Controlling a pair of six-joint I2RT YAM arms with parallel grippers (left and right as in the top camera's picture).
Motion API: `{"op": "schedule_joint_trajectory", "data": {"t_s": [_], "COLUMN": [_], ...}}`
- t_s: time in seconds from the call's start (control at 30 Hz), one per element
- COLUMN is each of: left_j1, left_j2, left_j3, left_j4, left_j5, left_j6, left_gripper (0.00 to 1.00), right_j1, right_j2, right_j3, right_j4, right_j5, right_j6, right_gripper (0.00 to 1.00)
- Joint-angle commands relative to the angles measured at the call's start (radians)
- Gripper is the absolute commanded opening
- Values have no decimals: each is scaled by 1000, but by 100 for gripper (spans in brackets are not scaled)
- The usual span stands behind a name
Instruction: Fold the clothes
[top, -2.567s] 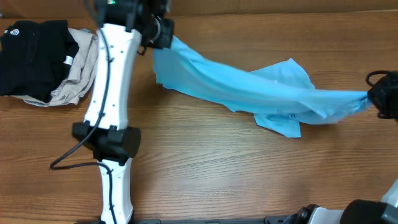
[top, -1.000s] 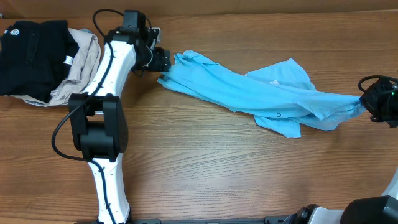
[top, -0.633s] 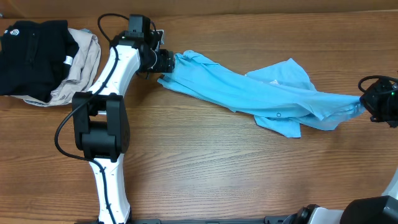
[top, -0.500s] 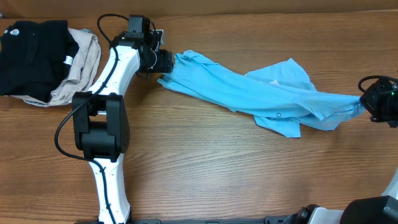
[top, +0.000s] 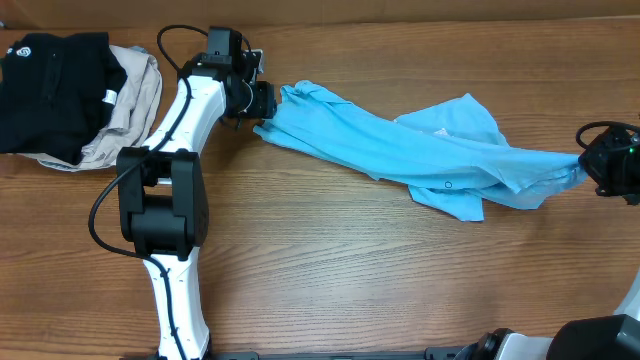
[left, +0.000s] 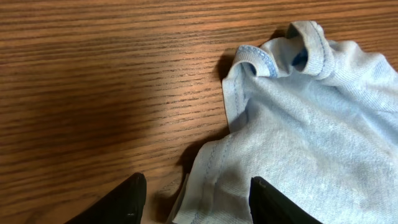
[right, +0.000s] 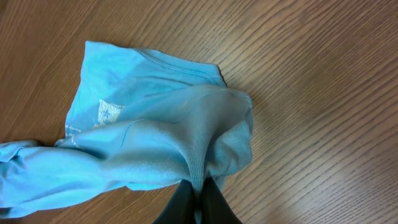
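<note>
The clothes, a sky-blue T-shirt, lie stretched in a long band across the table from back left to right. White lettering shows on it in the right wrist view. My left gripper sits at the shirt's left end. Its jaws are open, and a stitched hem edge lies on the wood between them. A ribbed edge curls farther out. My right gripper is shut on the bunched right end, the fabric pinched between its fingers.
A black garment lies on a beige one at the far left, beside the left arm. The table's back edge runs just behind the shirt.
The shirt's left end, earlier lifted by the left gripper, now lies on the table. The left gripper has come down to that end over the last few seconds. The right arm is still.
</note>
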Motion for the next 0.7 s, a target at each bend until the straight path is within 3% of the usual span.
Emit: {"op": "schedule_joint_trajectory", "data": {"t_s": [0.0,0.07,0.23,0.43,0.5,0.67], "left_j1": [-14,-14,-14,-20,-26,-27], "left_j2": [26,26,26,26,26,26], "left_j3": [-11,-11,-11,-11,-11,-11], "left_j4": [5,6,8,8,8,0], "left_j5": [10,9,10,12,12,12], "left_j6": [-17,-17,-17,-17,-17,-17], "left_gripper": [55,53,38,29,19,10], "right_j1": [-8,-8,-8,-8,-8,-8], "right_j2": [-8,-8,-8,-8,-8,-8], "right_j3": [-2,-2,-2,-2,-2,-2], "right_j4": [6,6,6,6,6,6], "right_j5": [11,11,11,11,11,11], "right_j6": [-7,-7,-7,-7,-7,-7], "right_gripper": [5,5,5,5,5,5]}}
